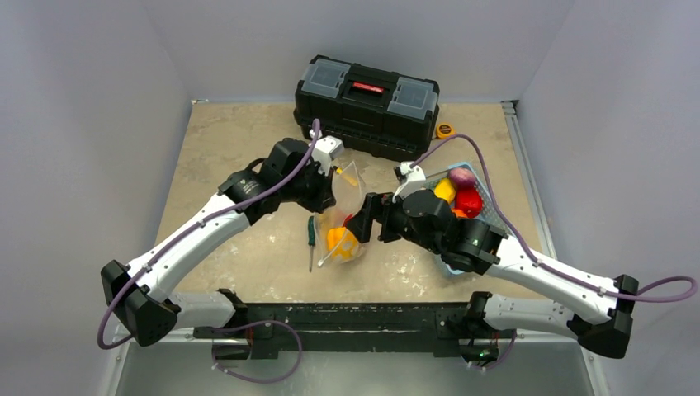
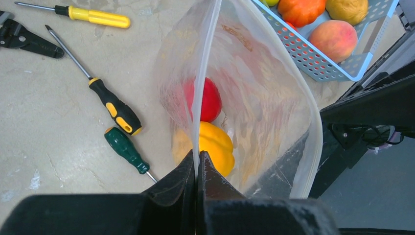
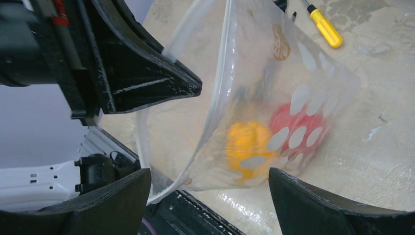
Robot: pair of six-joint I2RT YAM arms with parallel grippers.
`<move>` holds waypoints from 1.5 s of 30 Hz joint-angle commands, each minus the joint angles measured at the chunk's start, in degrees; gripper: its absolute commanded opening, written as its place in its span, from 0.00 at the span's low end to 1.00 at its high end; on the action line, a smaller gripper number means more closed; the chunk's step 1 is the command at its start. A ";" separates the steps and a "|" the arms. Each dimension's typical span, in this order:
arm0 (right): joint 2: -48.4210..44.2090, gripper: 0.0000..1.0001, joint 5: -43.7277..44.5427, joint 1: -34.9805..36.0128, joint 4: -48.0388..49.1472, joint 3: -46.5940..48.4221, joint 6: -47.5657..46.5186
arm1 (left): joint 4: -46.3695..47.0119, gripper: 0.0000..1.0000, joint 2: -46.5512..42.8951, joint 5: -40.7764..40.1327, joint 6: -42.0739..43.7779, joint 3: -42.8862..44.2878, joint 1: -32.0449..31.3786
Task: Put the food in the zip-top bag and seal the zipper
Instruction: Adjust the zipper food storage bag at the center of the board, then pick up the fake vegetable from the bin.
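Enclosure: three plain pale grey walls, namely back wall (image 1: 355,41), left wall (image 1: 82,124) and right wall (image 1: 619,99). All are unmarked, with no openings visible.

Work surface: table (image 1: 231,148) with a beige, mottled top, stained and scuffed, with whitish smears towards the near edge. A metal rail (image 1: 528,190) runs along its right side.

A black toolbox (image 1: 367,106) stands at the far edge, lid closed.

Lighting: even and diffuse, with soft shadows.

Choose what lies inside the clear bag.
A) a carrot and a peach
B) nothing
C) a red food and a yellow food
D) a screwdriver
C: through the bag a red food and a yellow food show, while the peach lies in the basket.
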 commanded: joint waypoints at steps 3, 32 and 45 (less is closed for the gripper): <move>-4.10 0.96 4.15 -0.13 -3.78 5.09 -1.81 | -0.51 0.00 0.50 -0.64 -0.53 2.99 0.02; -19.05 0.98 31.28 -2.41 -8.45 -7.49 1.12 | -2.38 0.00 4.83 0.35 -0.82 4.54 0.05; -6.01 0.99 0.71 -32.76 -2.23 -7.88 -7.89 | -2.55 0.00 4.81 0.20 -0.73 4.70 0.05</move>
